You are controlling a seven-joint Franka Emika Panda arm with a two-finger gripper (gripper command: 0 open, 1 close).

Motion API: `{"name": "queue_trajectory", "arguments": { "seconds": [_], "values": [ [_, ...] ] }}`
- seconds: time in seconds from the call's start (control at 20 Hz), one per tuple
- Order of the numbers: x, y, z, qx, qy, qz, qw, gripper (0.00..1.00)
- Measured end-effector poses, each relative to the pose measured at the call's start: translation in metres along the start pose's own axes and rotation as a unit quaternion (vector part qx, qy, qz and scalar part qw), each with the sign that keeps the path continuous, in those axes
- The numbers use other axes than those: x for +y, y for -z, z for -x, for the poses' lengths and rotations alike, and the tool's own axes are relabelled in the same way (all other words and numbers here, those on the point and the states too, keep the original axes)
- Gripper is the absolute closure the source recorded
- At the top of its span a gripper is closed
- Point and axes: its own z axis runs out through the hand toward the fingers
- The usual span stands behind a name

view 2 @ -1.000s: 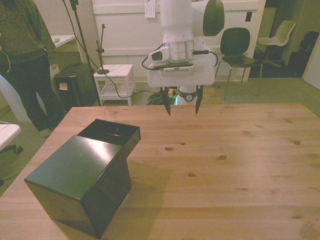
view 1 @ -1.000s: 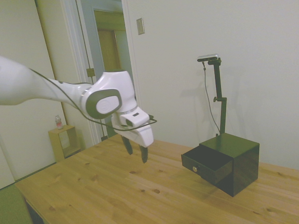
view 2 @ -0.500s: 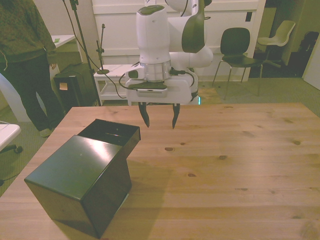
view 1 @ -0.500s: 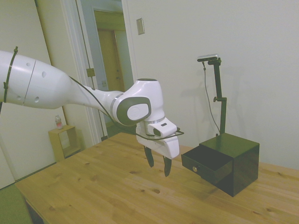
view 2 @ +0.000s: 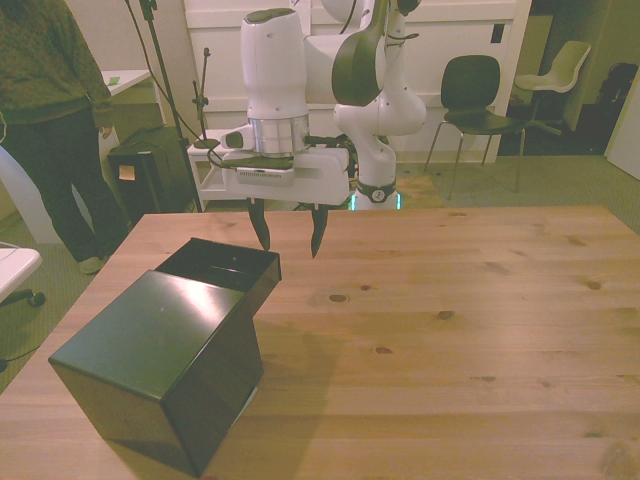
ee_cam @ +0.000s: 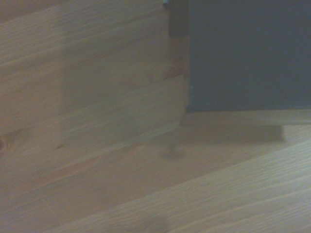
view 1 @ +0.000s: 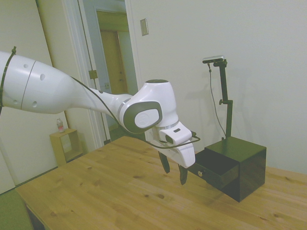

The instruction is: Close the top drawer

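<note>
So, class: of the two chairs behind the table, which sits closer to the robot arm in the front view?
The black chair, just to the front view's right of the white arm. The pale chair stands further toward the front view's right.

Lab room — robot arm (view 2: 300, 90), chairs (view 2: 560, 75), bare walls.

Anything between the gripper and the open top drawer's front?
Nothing visible. The gripper, fingers open, hangs just off the top drawer front, with only bare wooden table below. The drawer's inside looks empty, so nothing visible blocks it sliding into the black cabinet.
</note>
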Motion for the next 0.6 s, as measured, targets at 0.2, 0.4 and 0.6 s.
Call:
{"name": "queue_trajectory", "arguments": {
  "seconds": [0.2,0.4,0.6],
  "values": [
    [0.007,-0.003,-0.009,-0.001,-0.016,-0.004,0.9999,1.0],
    [0.009,-0.002,-0.014,0.001,-0.023,-0.007,0.9997,1.0],
    [0.009,-0.003,-0.021,0.002,-0.029,-0.009,0.9995,1.0]
  ]
}}
